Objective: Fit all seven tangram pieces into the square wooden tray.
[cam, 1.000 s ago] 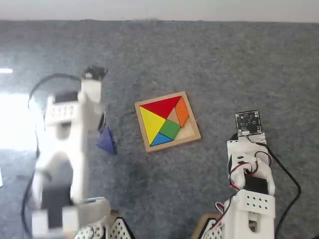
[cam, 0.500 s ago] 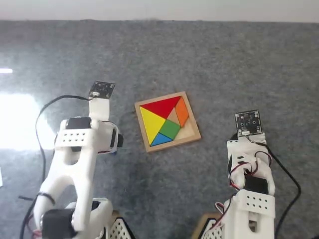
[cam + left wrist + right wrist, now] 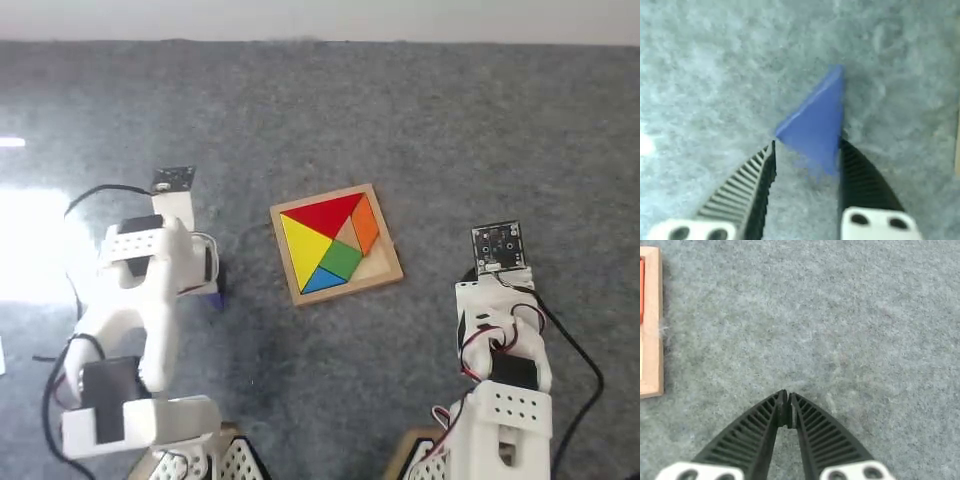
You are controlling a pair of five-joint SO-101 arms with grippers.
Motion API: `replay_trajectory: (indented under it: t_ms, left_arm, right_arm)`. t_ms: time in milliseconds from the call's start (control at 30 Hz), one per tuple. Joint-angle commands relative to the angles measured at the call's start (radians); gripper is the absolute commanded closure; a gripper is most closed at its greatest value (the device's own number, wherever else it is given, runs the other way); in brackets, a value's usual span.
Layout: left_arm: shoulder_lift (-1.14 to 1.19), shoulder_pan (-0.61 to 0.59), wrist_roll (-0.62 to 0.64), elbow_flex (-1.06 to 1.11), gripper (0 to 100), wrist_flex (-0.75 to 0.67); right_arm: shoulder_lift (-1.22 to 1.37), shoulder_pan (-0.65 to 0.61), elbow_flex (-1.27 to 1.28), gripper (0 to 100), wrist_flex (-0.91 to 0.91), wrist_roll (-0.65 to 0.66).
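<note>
Overhead, at left, your arm masks most of the blue triangle (image 3: pixel 215 297); left wrist view shows it mostly beyond the parted left fingertips, only its near end between them, long axis pointing away. Right gripper (image 3: pixel 788 406): clamped, empty.

This is a robotics bench, a lab set-up rather than anyone's home. A grey felt mat (image 3: pixel 450 130) is spread across the whole table, and two white robot arms stand side by side at its near edge, the left arm (image 3: pixel 140 290) and the right arm (image 3: pixel 505 400). Red and white wires (image 3: pixel 483 345) loop bare around the right arm's joints, and a small circuit board (image 3: pixel 498 246) sits uncovered at its tip. Between the arms lies a wooden puzzle tray (image 3: pixel 378 262), the one object laid out on the mat besides a blue triangle.
</note>
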Motion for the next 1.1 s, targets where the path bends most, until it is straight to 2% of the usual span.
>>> replay_trajectory:
  t_ms: [0, 133, 300, 500, 567, 767, 1067]
  left_arm:
    - [-0.04, 0.008, -0.015, -0.053, 85, 0.011]
    - [0.005, 0.025, -0.086, -0.059, 76, 0.009]
    - [0.094, 0.015, -0.299, -0.165, 71, 0.086]
    - [0.115, -0.153, -0.315, -0.321, 71, 0.138]
    - [0.121, -0.166, -0.33, -0.32, 71, 0.138]
    - [0.169, -0.132, -0.37, -0.298, 71, 0.132]
    - [0.301, -0.02, -0.33, -0.305, 71, 0.089]
  right_arm:
    - [-0.027, 0.008, -0.008, 99.2, -0.024, 0.011]
    - [-0.027, 0.008, -0.008, 99.2, -0.024, 0.011]
    - [-0.027, 0.01, -0.008, 99.2, -0.024, 0.011]
    - [-0.027, 0.01, -0.008, 99.2, -0.024, 0.011]
    - [-0.027, 0.008, -0.008, 99.2, -0.024, 0.011]
    - [-0.027, 0.007, -0.008, 99.2, -0.024, 0.011]
    - [-0.027, 0.008, -0.008, 99.2, -0.024, 0.011]
